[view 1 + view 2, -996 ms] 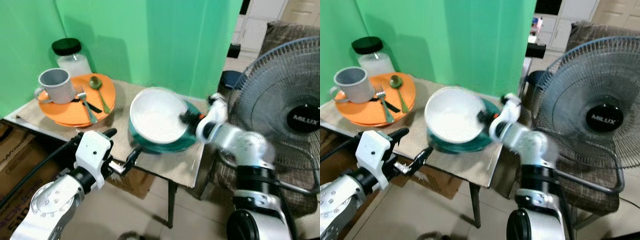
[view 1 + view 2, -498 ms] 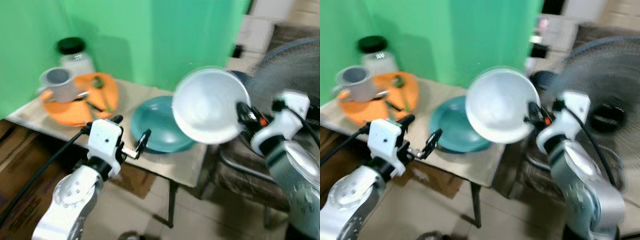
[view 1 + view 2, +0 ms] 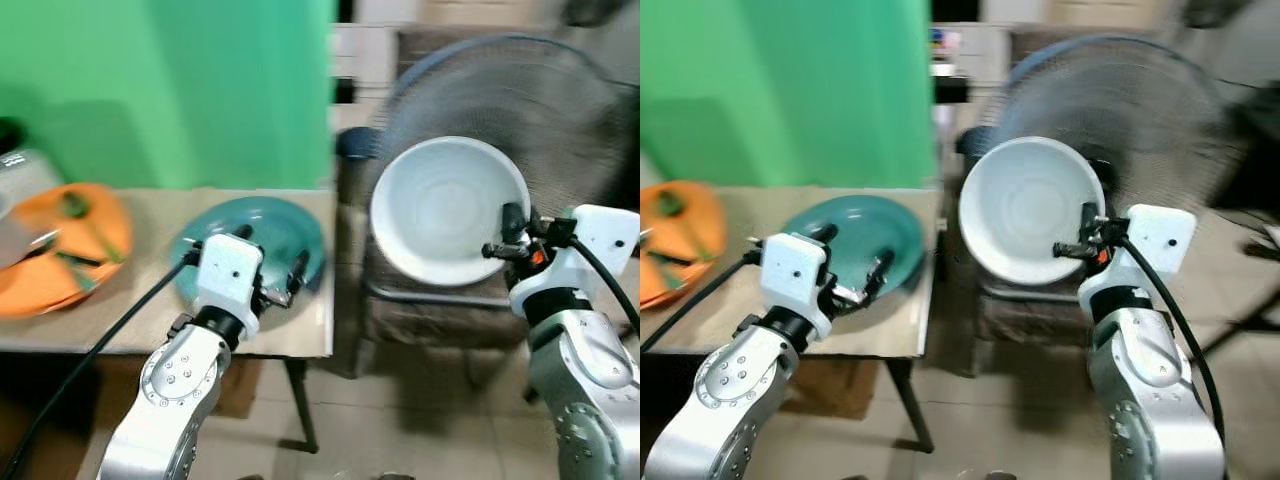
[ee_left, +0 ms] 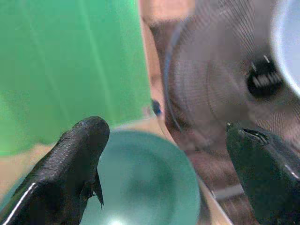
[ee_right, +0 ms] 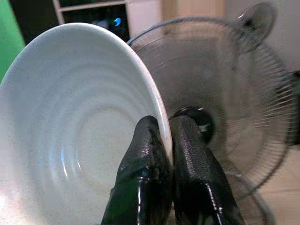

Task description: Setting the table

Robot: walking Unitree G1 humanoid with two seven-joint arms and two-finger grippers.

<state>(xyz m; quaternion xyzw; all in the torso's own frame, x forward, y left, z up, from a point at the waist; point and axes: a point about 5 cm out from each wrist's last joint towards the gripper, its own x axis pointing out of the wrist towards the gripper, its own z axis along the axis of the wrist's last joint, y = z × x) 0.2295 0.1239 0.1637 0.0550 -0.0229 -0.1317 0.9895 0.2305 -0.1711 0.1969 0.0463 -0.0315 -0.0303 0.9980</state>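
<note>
By fan (image 3: 500, 110), right hand (image 3: 512, 235) pinching bowl (image 3: 445, 210).

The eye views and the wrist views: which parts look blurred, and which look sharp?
Left eye view: the orange plate and green wall are smeared; the white bowl is fairly sharp. Left wrist view: the teal plate and fan are soft. Right wrist view: the fingers and bowl rim are sharp, the fan behind them soft.
</note>
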